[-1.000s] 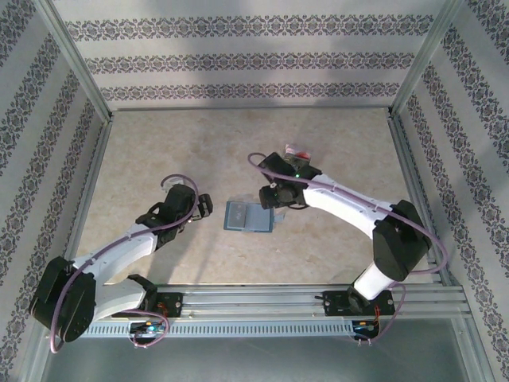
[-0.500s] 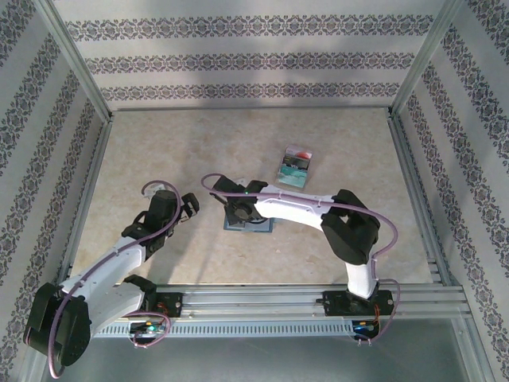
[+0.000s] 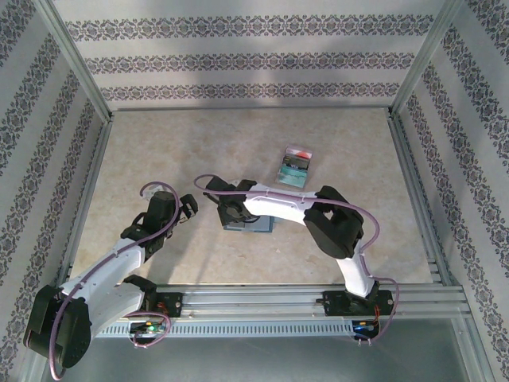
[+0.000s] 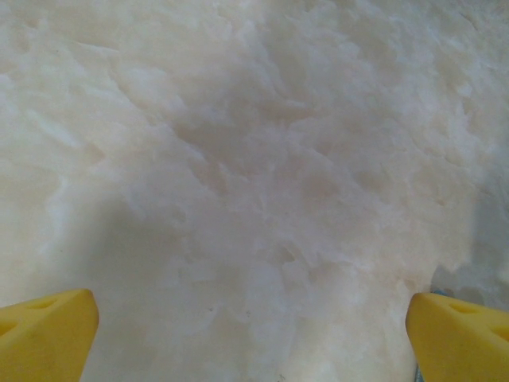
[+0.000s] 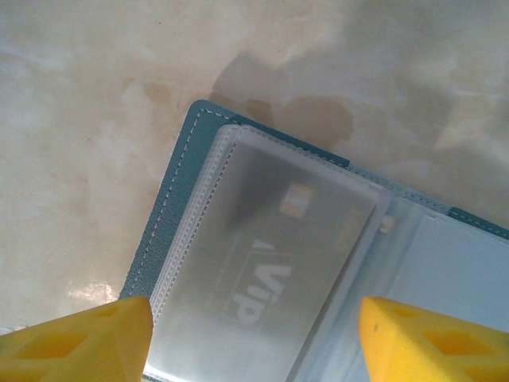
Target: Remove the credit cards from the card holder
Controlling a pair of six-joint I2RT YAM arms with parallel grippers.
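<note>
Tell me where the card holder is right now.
The card holder lies open near the centre of the table in the top view, directly under the right claw; the loose cards sit farther back, to its right.

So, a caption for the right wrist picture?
Open right tool above the open card holder, a grey VIP card sleeved inside.

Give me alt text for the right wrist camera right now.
The card holder lies open on the table, a grey VIP card inside its clear sleeve. The right tool hangs above it, yellow fingertips spread wide, gripping nothing.
</note>
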